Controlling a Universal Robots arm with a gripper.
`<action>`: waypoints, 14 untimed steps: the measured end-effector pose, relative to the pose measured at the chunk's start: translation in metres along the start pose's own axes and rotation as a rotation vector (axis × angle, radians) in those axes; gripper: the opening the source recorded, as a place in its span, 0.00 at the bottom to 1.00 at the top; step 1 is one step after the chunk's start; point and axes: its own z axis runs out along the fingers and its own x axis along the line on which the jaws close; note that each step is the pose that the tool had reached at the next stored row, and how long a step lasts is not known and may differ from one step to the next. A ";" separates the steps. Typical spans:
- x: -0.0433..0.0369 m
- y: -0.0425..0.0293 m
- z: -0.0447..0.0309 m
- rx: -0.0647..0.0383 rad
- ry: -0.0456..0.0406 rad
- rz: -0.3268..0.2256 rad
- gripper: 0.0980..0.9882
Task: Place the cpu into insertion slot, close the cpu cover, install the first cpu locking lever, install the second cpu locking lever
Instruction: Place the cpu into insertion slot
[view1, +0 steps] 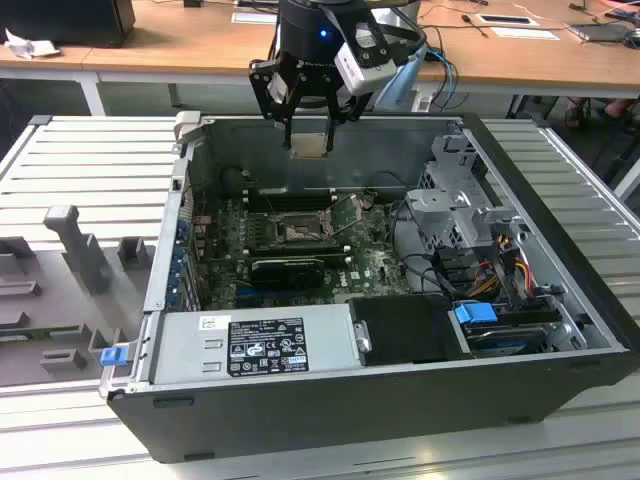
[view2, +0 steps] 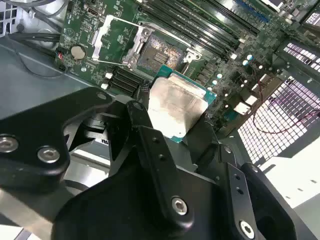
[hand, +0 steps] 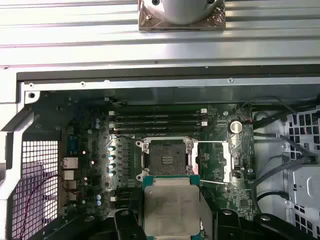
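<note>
In front of the far wall of the open computer case (view1: 330, 410), at about twelve o'clock from the insertion slot (view1: 295, 232) in the exterior view, the fingers (view2: 145, 127) are closed on the cpu (view1: 310, 144). They pinch it by two opposite edges and it hangs clear of the board, well apart from the slot. The hold looks thin, so the chip could tilt or slip. If it came down rotated or off-centre, I judge it would bend the exposed pins. The cpu cover (hand: 215, 160) is swung open beside the slot with its wire levers raised, and a corner of the chip could catch on them. The case wall near the fingers is another likely snag. The slot itself holds nothing, and its dark pin field is bare. The case holds the green motherboard (view1: 375, 265). The long memory slots (view1: 290, 198) lie at twelve o'clock of the insertion slot and the black graphics card (view1: 285, 268) at six. A grey power supply (view1: 250, 345) fills the case's six o'clock side. A drive cage (view1: 450, 215) with loose cables sits at three o'clock.
</note>
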 end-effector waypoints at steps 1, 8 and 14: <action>0.0000 0.0000 0.0000 0.000 -0.0002 0.002 0.50; 0.0015 -0.0003 0.0001 -0.001 -0.0029 0.033 0.50; 0.0014 -0.0004 0.0010 0.001 -0.0028 0.037 0.50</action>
